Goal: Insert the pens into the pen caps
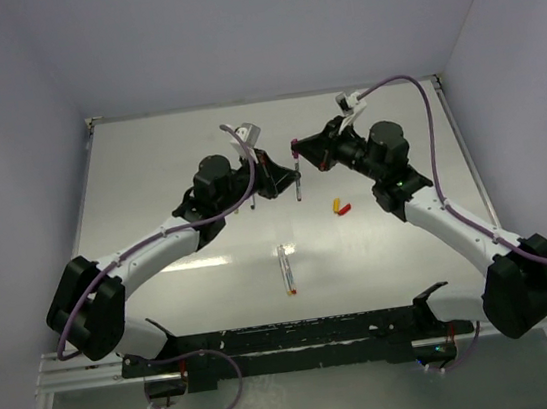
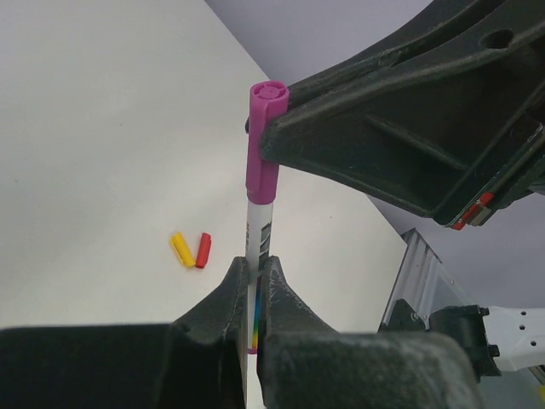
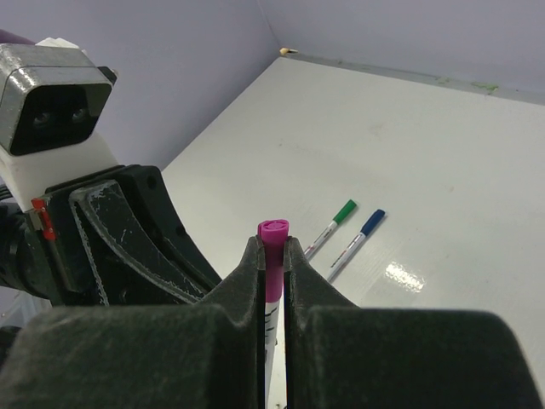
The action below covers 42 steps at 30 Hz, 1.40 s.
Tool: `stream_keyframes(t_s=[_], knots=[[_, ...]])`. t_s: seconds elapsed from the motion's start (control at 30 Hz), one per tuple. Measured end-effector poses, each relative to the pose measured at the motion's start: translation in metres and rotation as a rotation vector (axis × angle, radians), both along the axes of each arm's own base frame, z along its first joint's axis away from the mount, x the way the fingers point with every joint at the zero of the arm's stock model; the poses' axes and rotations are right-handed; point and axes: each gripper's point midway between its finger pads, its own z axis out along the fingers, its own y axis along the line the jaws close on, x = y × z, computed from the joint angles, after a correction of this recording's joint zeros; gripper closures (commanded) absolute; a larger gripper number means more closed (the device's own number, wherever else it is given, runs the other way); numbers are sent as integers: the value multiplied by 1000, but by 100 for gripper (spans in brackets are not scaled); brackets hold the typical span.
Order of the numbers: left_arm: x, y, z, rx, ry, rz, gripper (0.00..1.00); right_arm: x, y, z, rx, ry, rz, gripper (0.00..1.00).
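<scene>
Left gripper (image 2: 255,266) sits closest in its own wrist view, its two fingers pinched tight on the barrel of a white pen (image 2: 258,223), which stands upright. On the pen's top end sits the magenta cap (image 2: 263,136), and the right gripper (image 3: 272,247) is clamped on that cap from the sides, jaws nearly together. Both arms meet above the far middle of the table (image 1: 149,180), where the pen hangs between them. To the right of the pen, a yellow cap (image 2: 181,250) and a red cap (image 2: 203,250) lie touching at one end on the table. The right wrist view shows a green-capped pen (image 3: 332,227) and a blue-capped pen (image 3: 359,234) lying side by side. Two more pens (image 1: 286,270) lie close together nearer the arm bases.
</scene>
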Motion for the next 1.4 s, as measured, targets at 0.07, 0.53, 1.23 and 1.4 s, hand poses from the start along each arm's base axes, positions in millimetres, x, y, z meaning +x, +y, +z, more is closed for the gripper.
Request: stream_keyframes(t_s=[0.07,0.53,1.23,1.4], knots=[[0,1,-1,10,14,-4,100,1,0,0,-3,6,-7,91],[16,27,-10,78,38,64,100,18,-1,48,-9,-17,-99,52],[96,65,-200,761,444,371,96,13,-61,15,-148,66,-377,53],[108,73,-209,826,452,436,92,10,-63,7,-164,87,-376,53]])
